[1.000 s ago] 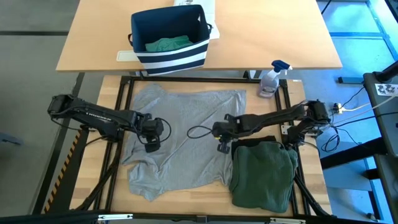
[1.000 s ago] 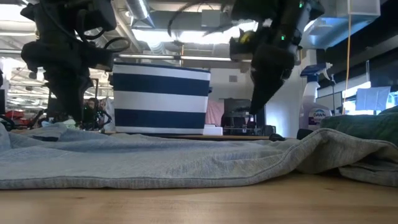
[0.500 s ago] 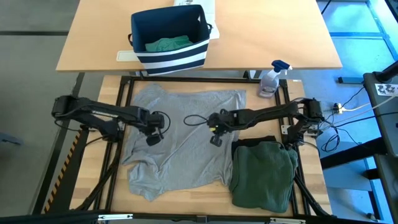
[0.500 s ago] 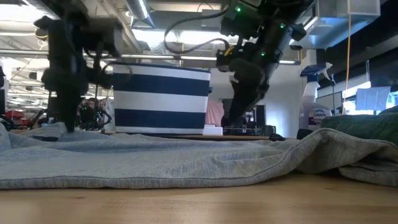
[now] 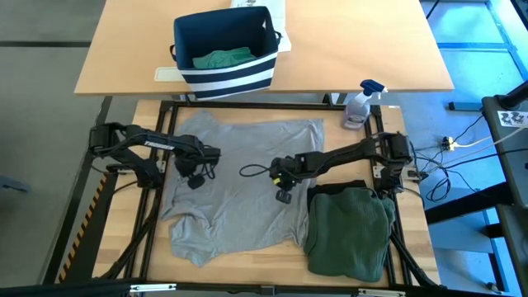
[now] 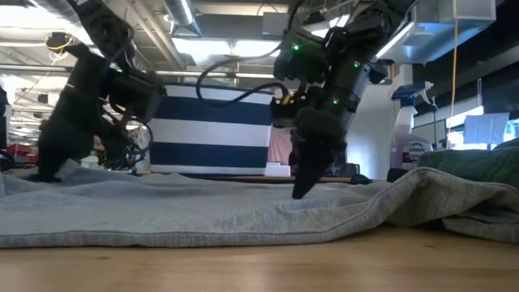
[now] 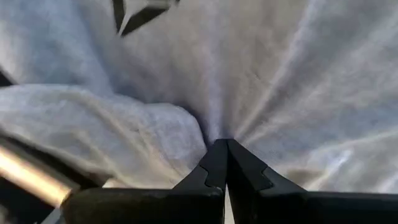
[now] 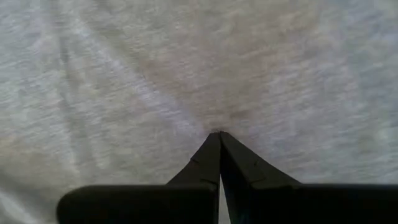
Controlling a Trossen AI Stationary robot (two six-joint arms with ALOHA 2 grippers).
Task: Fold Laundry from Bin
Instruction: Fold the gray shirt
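- Since the earlier frame, the left gripper [image 5: 195, 180] has moved far and left across the grey shirt [image 5: 247, 169]; the right gripper [image 5: 283, 195] has moved left and nearer, toward the shirt's middle.
- The grey shirt lies spread on the near table, still wrinkled; this reads as smoothing before the first fold.
- Both grippers are clenched, tips pressing the cloth, nothing visibly pinched between them.
- A folded dark green garment [image 5: 351, 229] sits near right, touching the shirt's edge.
- The bin [image 5: 223, 76] stands on the far table, with teal-green laundry [image 5: 221, 58] inside.
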